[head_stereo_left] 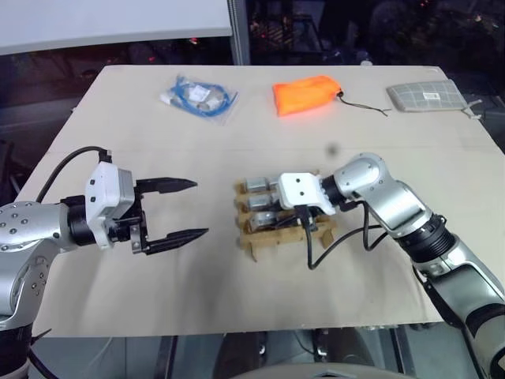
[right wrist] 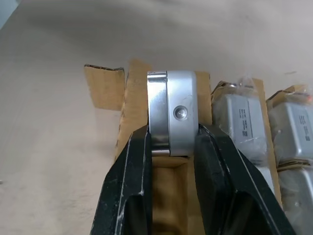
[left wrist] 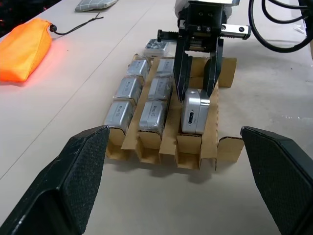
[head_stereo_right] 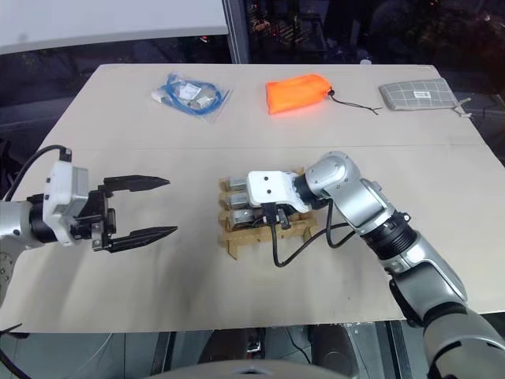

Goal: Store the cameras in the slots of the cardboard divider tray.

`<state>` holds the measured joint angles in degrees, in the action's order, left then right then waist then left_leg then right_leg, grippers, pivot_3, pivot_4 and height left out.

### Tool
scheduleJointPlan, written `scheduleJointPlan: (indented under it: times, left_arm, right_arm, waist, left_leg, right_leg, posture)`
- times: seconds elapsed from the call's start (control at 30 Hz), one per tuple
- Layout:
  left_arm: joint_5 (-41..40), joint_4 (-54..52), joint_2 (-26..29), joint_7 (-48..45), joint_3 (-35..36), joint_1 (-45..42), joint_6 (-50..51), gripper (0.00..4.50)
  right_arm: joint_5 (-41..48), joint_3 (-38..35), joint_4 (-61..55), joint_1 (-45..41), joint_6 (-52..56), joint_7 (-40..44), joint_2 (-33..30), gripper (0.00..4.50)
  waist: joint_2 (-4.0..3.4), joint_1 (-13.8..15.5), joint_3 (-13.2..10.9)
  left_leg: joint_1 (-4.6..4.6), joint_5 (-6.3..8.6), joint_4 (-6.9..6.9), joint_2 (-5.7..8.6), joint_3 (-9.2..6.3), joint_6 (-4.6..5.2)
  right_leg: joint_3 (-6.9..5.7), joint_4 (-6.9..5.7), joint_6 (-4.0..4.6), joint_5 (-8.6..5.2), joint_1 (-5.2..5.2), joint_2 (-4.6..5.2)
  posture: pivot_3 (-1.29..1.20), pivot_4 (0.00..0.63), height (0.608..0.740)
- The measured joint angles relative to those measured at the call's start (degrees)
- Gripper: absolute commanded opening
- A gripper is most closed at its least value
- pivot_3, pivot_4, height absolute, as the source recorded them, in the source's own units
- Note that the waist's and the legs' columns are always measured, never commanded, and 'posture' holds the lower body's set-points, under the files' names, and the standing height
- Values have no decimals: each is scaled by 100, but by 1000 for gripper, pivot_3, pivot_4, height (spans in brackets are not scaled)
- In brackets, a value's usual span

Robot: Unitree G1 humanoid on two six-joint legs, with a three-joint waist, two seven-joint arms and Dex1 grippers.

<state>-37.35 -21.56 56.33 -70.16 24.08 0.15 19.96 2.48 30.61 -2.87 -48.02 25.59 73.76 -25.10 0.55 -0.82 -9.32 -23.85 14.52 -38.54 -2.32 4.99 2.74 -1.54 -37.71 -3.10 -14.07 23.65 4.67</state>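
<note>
Cameras [left wrist: 152, 116] fill neighbouring tray [left wrist: 226, 148] slots (orange pouch [head_stereo_left: 306, 93] well apart).

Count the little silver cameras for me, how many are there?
8 that I can see: six cameras fill two rows of the tray, one more is just past the tray's end, and one camera is in the right gripper over the third row. More may be hidden.

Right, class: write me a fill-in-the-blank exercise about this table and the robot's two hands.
1. The right hand grips a ____ over the cardboard divider tray.
2. The left hand is empty, its fingers ____.
3. The pouch at the table's far edge is ____ in colour.

Missing words: camera; open; orange
</note>
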Motion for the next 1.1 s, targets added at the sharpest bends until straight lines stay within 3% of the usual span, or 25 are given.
scheduleJointPlan:
  times: [0.07,0.3,0.37,0.5,0.63,0.8,1.1]
  left_arm:
    - [0,0,-14,-4,-1,-3,0,4500]
    - [0,1,-37,-13,-3,-2,-1,4500]
    - [1,3,-45,-16,-12,-6,-1,4500]
    - [0,8,-48,-35,-51,-57,-2,4500]
    - [-15,12,-51,-86,-128,-193,-1,4500]
    - [-126,-11,-158,-56,-357,-474,67,4500]
    - [-340,-231,-377,80,-900,-1021,229,4500]
  right_arm:
    - [0,4,-64,-13,157,-1,1,645]
    - [104,-1,-229,-19,482,-23,11,3908]
    - [127,-64,-228,-19,450,-201,124,4398]
    - [362,-324,-239,-19,458,-319,163,4398]
    - [900,-1058,-409,-7,539,-276,-179,4398]
    - [972,-1780,18,273,-109,65,-1383,4398]
    - [694,-1934,1350,476,-1053,840,-2751,4398]
  waist:
    - [0,0,0]
    - [1,0,-1]
    - [1,0,-1]
    - [3,7,-2]
    - [11,28,-8]
    - [15,32,-11]
    - [15,6,-17]
  left_leg:
    - [0,0,0,0,0,0]
    - [0,0,0,0,-1,0]
    - [0,0,0,0,-1,0]
    - [0,0,0,0,-1,0]
    - [-2,0,0,1,-4,1]
    - [-2,1,2,6,0,2]
    - [0,1,5,4,6,3]
  right_leg:
    - [0,0,0,0,0,0]
    - [0,0,0,0,0,0]
    - [0,-1,0,0,0,0]
    - [-1,0,0,0,0,1]
    - [-3,3,0,0,-2,5]
    - [-2,6,0,0,-2,7]
    - [6,11,-1,0,-1,1]
  posture:
    - [0,150,740]
    - [0,150,740]
    - [0,150,740]
    - [0,150,740]
    - [0,150,740]
    - [0,150,740]
    - [0,150,740]
